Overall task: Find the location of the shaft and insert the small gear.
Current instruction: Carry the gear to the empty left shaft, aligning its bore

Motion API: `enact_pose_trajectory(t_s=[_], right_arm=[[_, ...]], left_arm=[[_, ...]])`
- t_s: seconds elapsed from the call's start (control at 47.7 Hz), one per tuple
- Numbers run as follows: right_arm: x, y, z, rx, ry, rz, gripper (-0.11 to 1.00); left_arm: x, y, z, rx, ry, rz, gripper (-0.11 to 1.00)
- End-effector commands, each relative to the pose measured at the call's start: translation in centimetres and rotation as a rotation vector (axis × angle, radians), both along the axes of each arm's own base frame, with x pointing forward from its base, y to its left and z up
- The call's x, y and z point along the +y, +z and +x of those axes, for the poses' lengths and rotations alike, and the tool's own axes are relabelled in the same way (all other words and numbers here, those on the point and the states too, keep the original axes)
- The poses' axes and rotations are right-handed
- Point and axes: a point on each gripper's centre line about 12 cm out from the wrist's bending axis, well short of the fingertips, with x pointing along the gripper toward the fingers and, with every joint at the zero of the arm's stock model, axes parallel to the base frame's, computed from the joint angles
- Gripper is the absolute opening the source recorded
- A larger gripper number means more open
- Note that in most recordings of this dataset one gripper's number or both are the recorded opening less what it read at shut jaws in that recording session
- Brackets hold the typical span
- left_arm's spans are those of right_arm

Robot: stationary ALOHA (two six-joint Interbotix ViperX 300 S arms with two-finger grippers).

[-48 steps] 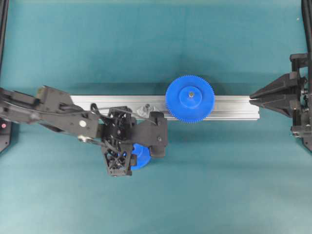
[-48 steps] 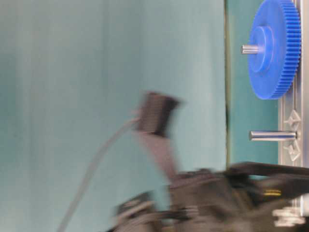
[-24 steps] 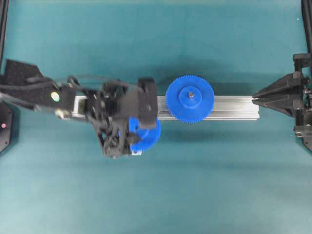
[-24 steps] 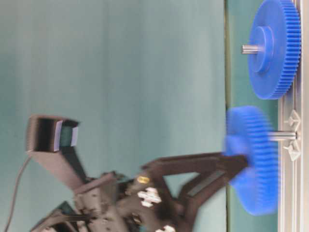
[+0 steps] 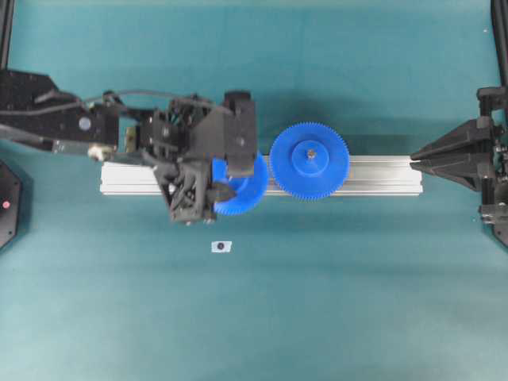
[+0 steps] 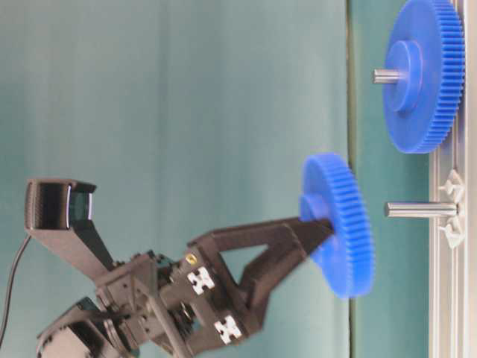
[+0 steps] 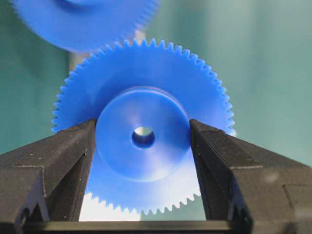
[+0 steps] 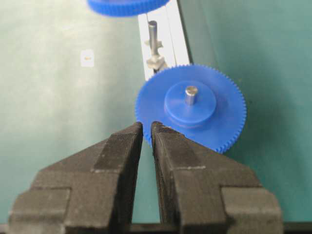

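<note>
Left gripper [image 7: 142,139] clamped on hub of small gear [image 5: 242,184], left of frame centre over the rail [image 5: 381,176]; gear held clear of shaft [image 6: 419,209], bore facing it; right gripper [image 8: 146,130] nearly together, empty, right edge.

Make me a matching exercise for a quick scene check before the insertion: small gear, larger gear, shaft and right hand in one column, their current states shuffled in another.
Things:
1. small gear
2. larger gear
3. shaft
4. right hand

States:
A. bare, standing out from the rail with nothing on it
B. nearly closed and holding nothing
C. seated on the rail with a grey pin through its hub
D. gripped by its hub in the left hand, off the rail

Pairs: 1-D, 2-C, 3-A, 4-B
</note>
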Motion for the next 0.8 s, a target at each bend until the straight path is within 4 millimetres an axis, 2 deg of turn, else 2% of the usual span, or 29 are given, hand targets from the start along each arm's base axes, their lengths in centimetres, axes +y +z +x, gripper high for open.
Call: enact_pose_trajectory(t_s=[0.0, 0.252, 0.399, 0.545, 0.776], right_arm=[[0.0, 0.3, 0.2, -0.011, -0.005, 0.006, 0.21], [0.0, 0.2, 0.1, -0.011, -0.005, 0.008, 0.21], [0.0, 0.3, 0.0, -0.016, -0.005, 0.007, 0.21], [0.0, 0.1, 0.0, -0.014, -0.005, 0.007, 0.20], [0.0, 0.0, 0.0, -0.019, -0.005, 0.007, 0.21]], left_arm=[[0.3, 1.8, 0.4, -0.050, -0.001, 0.013, 0.65], [0.5, 1.9, 1.0, -0.053, -0.010, 0.027, 0.65], [0.5, 3.3, 1.1, -0.066, -0.004, 0.023, 0.65], [0.5, 4.1, 0.7, 0.041, -0.003, 0.017, 0.65], [0.5, 1.9, 1.2, 0.138, -0.014, 0.020, 0.65]])
